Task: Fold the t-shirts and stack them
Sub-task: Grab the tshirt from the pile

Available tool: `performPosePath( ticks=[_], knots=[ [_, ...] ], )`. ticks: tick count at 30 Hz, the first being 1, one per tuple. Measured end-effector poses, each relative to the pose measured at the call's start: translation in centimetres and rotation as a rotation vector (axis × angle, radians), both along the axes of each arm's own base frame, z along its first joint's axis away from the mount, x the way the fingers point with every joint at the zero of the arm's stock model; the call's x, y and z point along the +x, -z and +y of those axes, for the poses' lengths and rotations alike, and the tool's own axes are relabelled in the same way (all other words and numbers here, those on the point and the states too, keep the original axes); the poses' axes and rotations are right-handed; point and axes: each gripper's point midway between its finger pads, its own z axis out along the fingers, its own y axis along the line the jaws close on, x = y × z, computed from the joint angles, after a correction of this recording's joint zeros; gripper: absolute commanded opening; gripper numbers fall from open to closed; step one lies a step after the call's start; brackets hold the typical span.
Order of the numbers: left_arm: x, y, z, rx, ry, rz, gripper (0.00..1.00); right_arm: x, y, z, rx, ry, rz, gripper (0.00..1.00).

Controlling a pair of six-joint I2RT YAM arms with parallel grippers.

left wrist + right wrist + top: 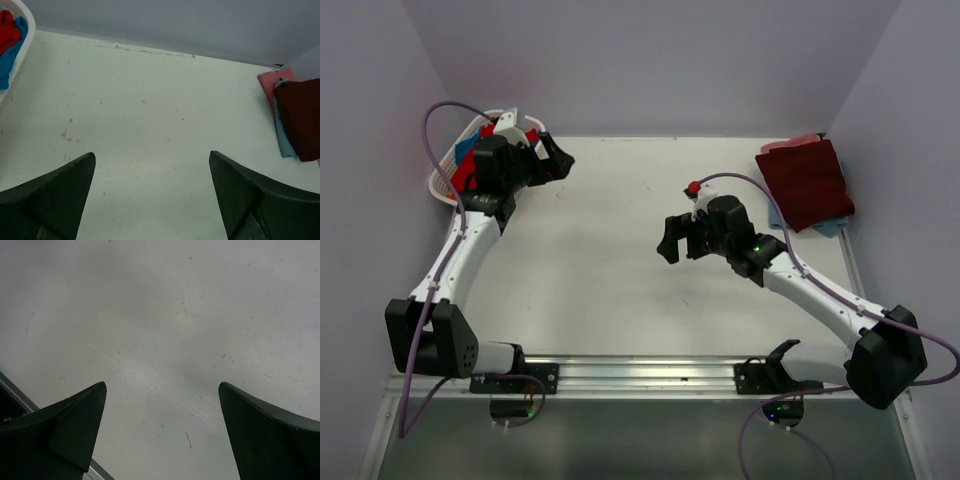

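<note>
T-shirts (468, 160) not yet folded sit in the basket (442, 186) at ten o'clock. The folded stack (808, 182), maroon on top, lies at two o'clock. My left gripper (556, 156) and right gripper (669, 241) both gape wide, holding nothing. My worry is that a pick from the basket snags two shirts together, or drags the basket along. My left wrist view shows pink and pale blue layers under the maroon no more plainly than overhead.
</note>
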Motion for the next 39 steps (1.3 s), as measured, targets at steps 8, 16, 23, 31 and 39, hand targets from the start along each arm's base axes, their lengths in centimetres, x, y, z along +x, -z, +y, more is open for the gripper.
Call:
performPosePath(
  ticks=[8,16,23,31,39],
  knots=[
    [0.3,-0.2,0.3,-0.006,-0.028,-0.007,1.00,0.0,0.1,0.0,-0.001,0.000,0.001,0.99],
    [2.2,-0.7,1.6,-0.004,-0.071,-0.025,1.00,0.0,-0.1,0.0,0.002,-0.001,-0.003,0.99],
    [7.6,0.6,8.8,-0.028,-0.216,-0.004,1.00,-0.8,-1.1,-0.5,0.029,0.000,-0.038,0.99],
    [12.1,7.2,18.5,0.025,-0.486,0.177,0.98,-1.0,-1.2,-0.8,0.030,0.002,-0.042,0.99],
    [12.6,12.2,22.4,0.087,-0.656,0.376,0.94,-1.0,-1.1,-0.8,0.030,0.010,-0.039,0.99]
  ],
)
